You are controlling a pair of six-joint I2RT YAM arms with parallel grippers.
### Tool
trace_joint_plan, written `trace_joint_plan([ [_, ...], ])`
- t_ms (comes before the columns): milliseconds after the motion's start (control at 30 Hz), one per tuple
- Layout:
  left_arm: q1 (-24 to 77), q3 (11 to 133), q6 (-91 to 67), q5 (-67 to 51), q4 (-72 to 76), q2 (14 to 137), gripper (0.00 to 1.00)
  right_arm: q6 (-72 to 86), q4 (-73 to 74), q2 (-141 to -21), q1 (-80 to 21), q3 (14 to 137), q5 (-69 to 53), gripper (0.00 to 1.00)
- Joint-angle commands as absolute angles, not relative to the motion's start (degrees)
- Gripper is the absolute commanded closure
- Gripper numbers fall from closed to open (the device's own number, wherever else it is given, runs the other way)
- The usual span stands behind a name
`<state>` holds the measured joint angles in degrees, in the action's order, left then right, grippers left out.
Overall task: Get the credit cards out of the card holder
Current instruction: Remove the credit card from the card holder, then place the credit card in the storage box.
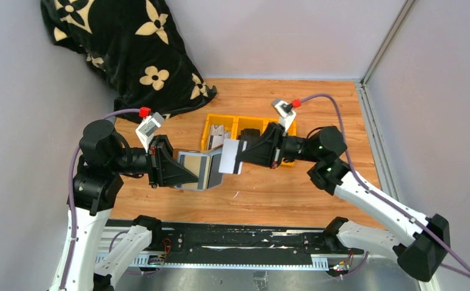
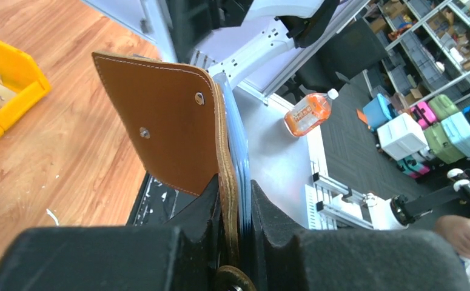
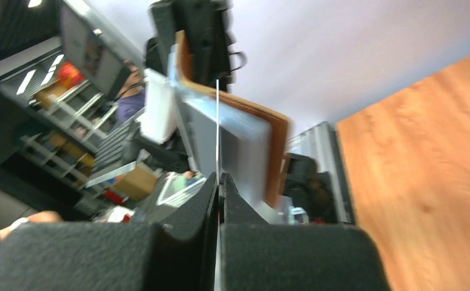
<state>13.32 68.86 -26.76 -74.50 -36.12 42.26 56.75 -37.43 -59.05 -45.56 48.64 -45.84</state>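
Card holder (image 1: 194, 171) is mid-frame in top view, held above the tabletop (image 1: 268, 194) and folded open. Outside is tan-brown leather w/ pale stitching and two metal studs, inside is grey. L hand (image 1: 190, 177) is clamped on its left end. R hand (image 1: 242, 156) is pinched tight on a white card (image 1: 232, 156) w/ dark stripe, just right of the holder. Yellow bins (image 1: 220, 124) sit behind.

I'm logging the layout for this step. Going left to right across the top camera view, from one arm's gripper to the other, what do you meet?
In order: left gripper → card holder → credit card → right gripper.
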Motion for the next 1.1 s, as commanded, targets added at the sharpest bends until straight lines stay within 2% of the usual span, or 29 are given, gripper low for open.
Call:
trace_joint_plan([
  [0,13.4,72.7,-20.3,-77.0,-39.0,41.8,1.00,55.3,-29.3,-55.2,-33.8,46.7,-49.3,1.00],
  [100,13.4,77.5,-7.6,-73.8,-51.6,42.9,1.00,56.5,-28.1,-55.3,-25.9,45.4,-51.0,1.00],
  [233,13.4,82.3,3.2,-68.2,-62.0,44.5,1.00,55.0,-28.6,-60.4,-23.3,45.8,-51.2,1.00],
  [433,13.4,81.4,5.8,-63.8,-62.4,42.2,1.00,48.7,-22.9,-79.1,-25.6,54.3,-46.3,1.00],
  [567,13.4,81.6,4.8,-64.7,-62.4,40.8,1.00,41.5,-12.7,-93.2,-29.9,65.6,-40.2,1.00],
  [700,13.4,81.6,3.3,-65.2,-62.4,39.6,1.00,40.6,-7.4,-105.4,-32.2,76.0,-34.7,1.00],
  [900,13.4,80.2,3.1,-65.6,-62.6,38.1,1.00,38.5,-0.5,-115.4,-35.5,85.7,-22.1,1.00],
  [1067,13.4,79.1,2.9,-66.1,-62.6,37.9,1.00,37.5,3.5,-122.3,-37.9,92.4,-19.4,1.00],
])
